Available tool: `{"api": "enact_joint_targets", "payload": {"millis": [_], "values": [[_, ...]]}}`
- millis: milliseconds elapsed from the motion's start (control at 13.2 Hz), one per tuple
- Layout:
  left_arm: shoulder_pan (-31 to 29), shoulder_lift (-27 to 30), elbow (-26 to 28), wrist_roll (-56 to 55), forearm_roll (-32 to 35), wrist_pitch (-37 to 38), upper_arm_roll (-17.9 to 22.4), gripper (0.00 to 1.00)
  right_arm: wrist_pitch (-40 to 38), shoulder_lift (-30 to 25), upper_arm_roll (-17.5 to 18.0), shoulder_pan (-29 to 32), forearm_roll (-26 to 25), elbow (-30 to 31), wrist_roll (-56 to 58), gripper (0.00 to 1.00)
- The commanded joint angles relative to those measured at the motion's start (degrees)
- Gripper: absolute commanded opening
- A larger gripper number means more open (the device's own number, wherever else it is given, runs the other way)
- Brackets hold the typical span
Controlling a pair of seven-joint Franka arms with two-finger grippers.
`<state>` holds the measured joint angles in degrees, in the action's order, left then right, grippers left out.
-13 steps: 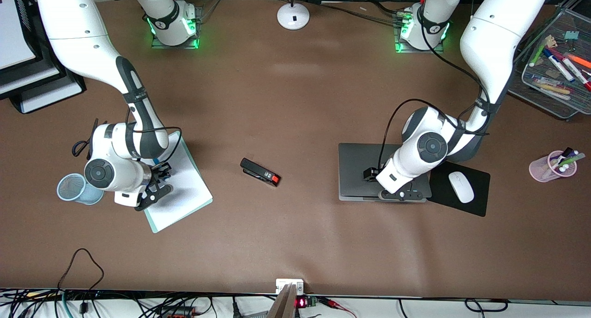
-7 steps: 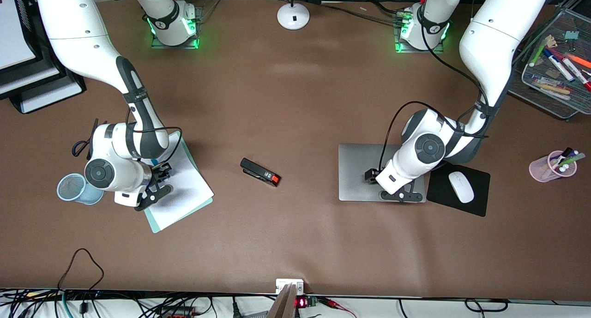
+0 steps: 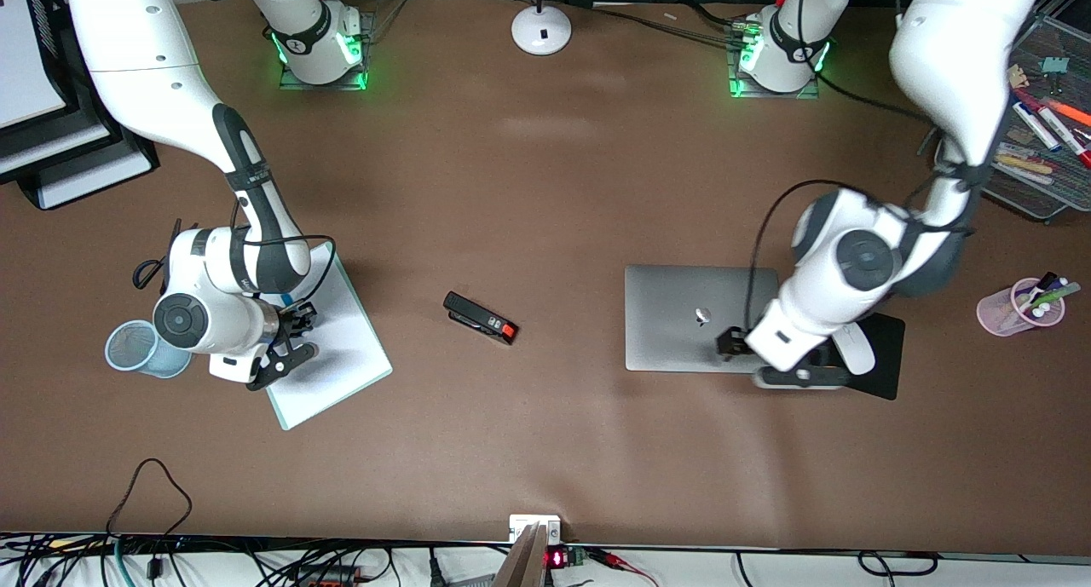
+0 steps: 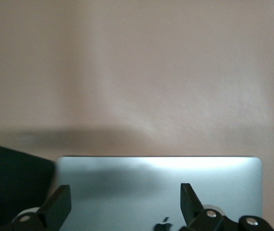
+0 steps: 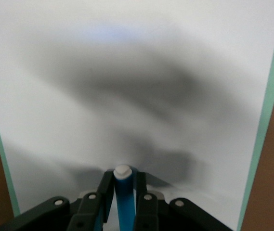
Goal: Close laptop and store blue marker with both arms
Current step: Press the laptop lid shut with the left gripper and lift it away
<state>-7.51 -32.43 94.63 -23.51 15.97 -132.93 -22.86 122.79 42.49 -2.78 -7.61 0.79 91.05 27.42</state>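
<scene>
The laptop (image 3: pixel 682 319) lies closed on the table, its silver lid up with the apple logo showing; in the left wrist view its lid (image 4: pixel 127 178) fills the space below the fingers. My left gripper (image 3: pixel 797 374) is open and empty, over the laptop's edge beside the mouse pad; the left wrist view shows it (image 4: pixel 124 195) with the jaws wide apart. My right gripper (image 3: pixel 285 348) hangs over a white notepad and is shut on the blue marker (image 5: pixel 123 197), white tip pointing out past the right gripper (image 5: pixel 123 180). The marker is mostly hidden in the front view.
White notepad (image 3: pixel 341 348) with a teal edge under the right gripper, blue mesh cup (image 3: pixel 132 348) beside it. Black and red stapler (image 3: pixel 480 317) mid-table. Black mouse pad (image 3: pixel 886 357) with white mouse (image 3: pixel 857 353). Pink pen cup (image 3: pixel 1018 310), mesh tray (image 3: pixel 1036 187), lamp base (image 3: pixel 541 29).
The laptop lid went down flat and shut. My left gripper then came off the lid and moved toward the mouse pad. The right arm has barely moved.
</scene>
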Motion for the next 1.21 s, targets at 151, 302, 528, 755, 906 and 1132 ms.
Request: {"api": "enact_joint_targets", "payload": {"millis": [151, 302, 528, 755, 906, 1132], "values": [[-5.14, 7.90, 0.03, 1.62, 0.64, 4.51, -0.78, 1.00, -0.36, -0.22, 0.06, 0.23, 1.05, -0.17, -0.27, 0.14], [-5.50, 8.44, -4.78, 2.67, 0.47, 12.91, -1.05, 1.00, -0.36, -0.13, 0.06, 0.23, 1.05, -0.08, -0.27, 0.11], [-5.59, 8.52, -12.17, 5.66, -2.06, 23.66, -1.05, 1.00, -0.45, -0.39, 0.06, 0.84, 1.05, -0.08, -0.35, 0.02], [-9.18, 9.40, -17.80, 5.84, -3.93, 34.28, -1.31, 1.00, -0.80, -1.53, -0.03, 0.67, 1.05, -0.96, 0.00, 0.00], [-9.28, 10.02, -22.80, 5.93, -5.94, 42.28, -1.31, 1.00, -4.64, -4.51, -0.12, 0.50, 0.88, -3.76, 0.17, 0.00], [-9.45, 12.38, -25.81, 12.31, -6.74, 46.08, -1.22, 1.00, -14.83, -8.55, -0.56, 1.20, 0.18, -10.61, 2.10, 0.00]]}}
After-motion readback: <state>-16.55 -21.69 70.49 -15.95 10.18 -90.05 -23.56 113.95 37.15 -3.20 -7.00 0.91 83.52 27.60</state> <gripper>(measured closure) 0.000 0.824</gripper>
